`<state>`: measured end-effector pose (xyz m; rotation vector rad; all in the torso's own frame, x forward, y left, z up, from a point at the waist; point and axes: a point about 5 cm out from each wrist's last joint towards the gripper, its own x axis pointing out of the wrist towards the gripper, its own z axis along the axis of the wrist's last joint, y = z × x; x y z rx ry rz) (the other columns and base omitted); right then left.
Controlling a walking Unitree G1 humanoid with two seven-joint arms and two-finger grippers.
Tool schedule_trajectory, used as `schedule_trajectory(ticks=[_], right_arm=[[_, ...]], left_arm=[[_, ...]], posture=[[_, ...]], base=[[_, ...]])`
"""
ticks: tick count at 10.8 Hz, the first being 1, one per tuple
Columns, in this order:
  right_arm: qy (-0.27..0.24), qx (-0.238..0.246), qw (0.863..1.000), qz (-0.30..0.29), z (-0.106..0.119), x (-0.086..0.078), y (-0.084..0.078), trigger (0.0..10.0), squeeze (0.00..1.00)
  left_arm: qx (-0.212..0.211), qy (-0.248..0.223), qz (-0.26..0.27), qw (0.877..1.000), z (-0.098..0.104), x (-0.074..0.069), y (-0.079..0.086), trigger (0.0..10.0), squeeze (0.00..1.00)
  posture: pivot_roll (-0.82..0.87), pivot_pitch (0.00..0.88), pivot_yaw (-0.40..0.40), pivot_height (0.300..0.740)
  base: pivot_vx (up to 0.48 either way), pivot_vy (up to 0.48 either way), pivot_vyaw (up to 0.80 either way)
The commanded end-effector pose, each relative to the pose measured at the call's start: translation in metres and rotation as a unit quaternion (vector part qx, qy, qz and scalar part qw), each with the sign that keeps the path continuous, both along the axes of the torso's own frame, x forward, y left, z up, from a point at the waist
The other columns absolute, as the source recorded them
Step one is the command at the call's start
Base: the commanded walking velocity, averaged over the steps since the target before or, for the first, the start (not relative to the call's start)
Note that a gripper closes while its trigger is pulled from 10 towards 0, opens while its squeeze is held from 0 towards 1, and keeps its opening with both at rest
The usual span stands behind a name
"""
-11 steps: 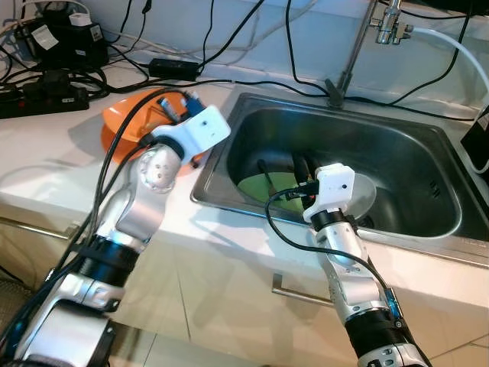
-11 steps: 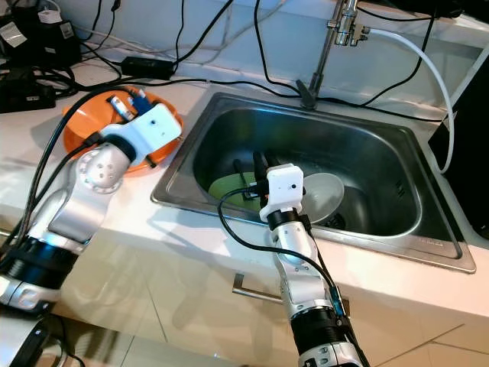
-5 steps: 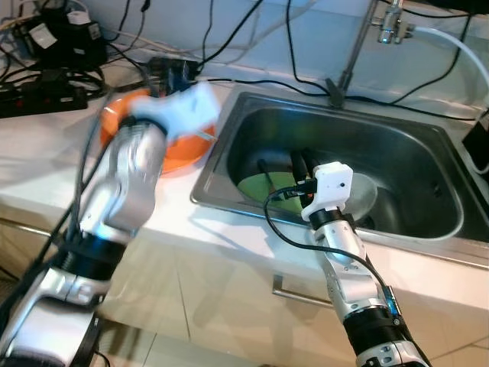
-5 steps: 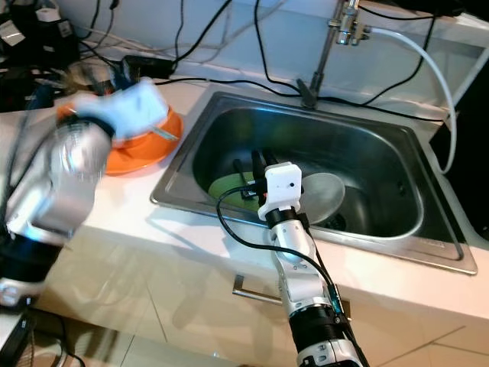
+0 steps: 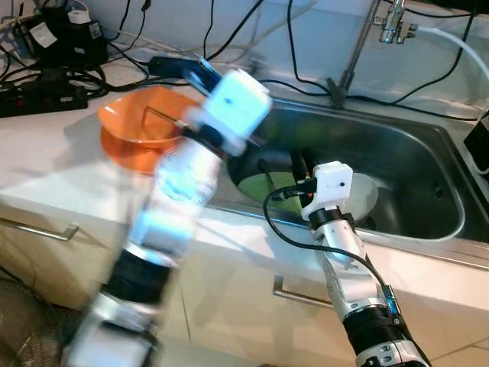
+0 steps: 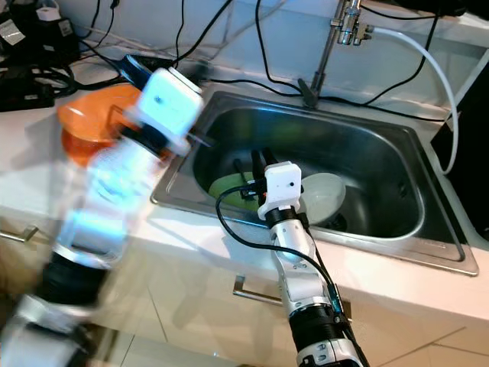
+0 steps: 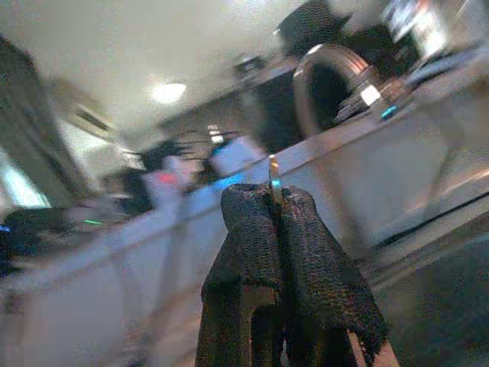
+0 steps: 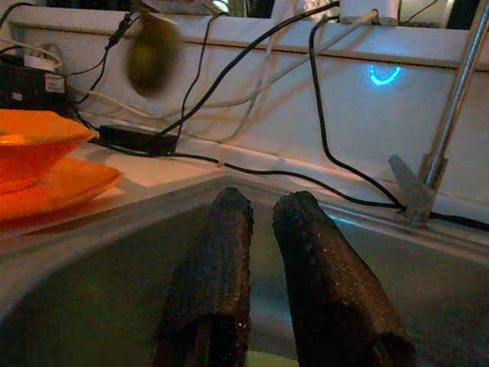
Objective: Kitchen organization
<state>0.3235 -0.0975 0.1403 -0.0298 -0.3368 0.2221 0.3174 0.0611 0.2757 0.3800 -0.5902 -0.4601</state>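
My left arm is blurred in motion, its white wrist over the sink's left rim. The left gripper (image 5: 183, 67) points to the back wall, to the right of an orange bowl (image 5: 141, 122) on an orange plate. In the left wrist view its fingers (image 7: 252, 229) are pressed together on a thin metal sliver (image 7: 273, 177), seemingly a utensil. My right gripper (image 5: 301, 163) is held about level above the steel sink (image 5: 397, 141), fingers a little apart and empty (image 8: 263, 202), over a green plate (image 5: 260, 186). A pale dish (image 5: 365, 195) lies beside it.
The faucet (image 5: 357, 46) rises at the sink's back edge with a white hose on the right. Black cables, a power strip (image 5: 42, 78) and adapters crowd the back left of the white counter. Cabinet handles (image 5: 294, 294) are below the counter front.
My left arm has lifted out of the orange bowl and swung right, towards the sink, now motion-blurred. The right arm has stayed in place above the sink.
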Motion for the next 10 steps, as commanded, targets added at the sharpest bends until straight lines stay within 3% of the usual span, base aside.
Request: schedule_trajectory(ticks=[1, 2, 3, 4, 7, 10], right_arm=[[0.003, -0.006, 1.000, -0.007, -0.002, 0.001, -0.003, 10.0, 0.00], [0.003, -0.006, 1.000, -0.007, -0.002, 0.001, -0.003, 10.0, 0.00], [0.001, -0.008, 1.000, -0.006, -0.001, 0.001, -0.004, 10.0, 0.44], [-0.002, -0.012, 1.000, -0.006, -0.001, 0.001, -0.004, 10.0, 1.00], [-0.028, -0.036, 0.999, 0.015, 0.008, 0.001, -0.002, 10.0, 1.00], [-0.045, -0.042, 0.998, 0.033, 0.015, -0.001, 0.005, 10.0, 1.00]], left_arm=[[-0.047, 0.013, -0.033, 0.998, 0.003, -0.003, 0.001, 10.0, 0.00], [-0.084, 0.037, -0.073, 0.993, -0.001, -0.003, -0.002, 10.0, 0.00], [-0.107, 0.060, -0.100, 0.987, -0.007, -0.005, -0.001, 10.0, 0.00], [-0.113, 0.080, -0.110, 0.984, -0.013, -0.006, 0.000, 10.0, 0.00], [-0.129, 0.130, -0.125, 0.975, -0.027, -0.003, 0.001, 10.0, 0.00], [-0.128, 0.141, -0.136, 0.972, -0.030, -0.003, 0.001, 10.0, 0.00]], posture=[[0.24, 0.019, -0.070, 0.740], [0.23, 0.016, -0.069, 0.740], [0.23, 0.013, -0.068, 0.740], [0.23, 0.009, -0.068, 0.740], [0.23, 0.001, -0.066, 0.740], [0.22, 0.010, -0.061, 0.740]], base=[[0.000, 0.000, 0.00], [0.000, 0.000, 0.00], [0.000, 0.000, 0.00], [0.000, 0.000, 0.00], [0.000, 0.000, 0.00], [0.000, 0.000, 0.00]])
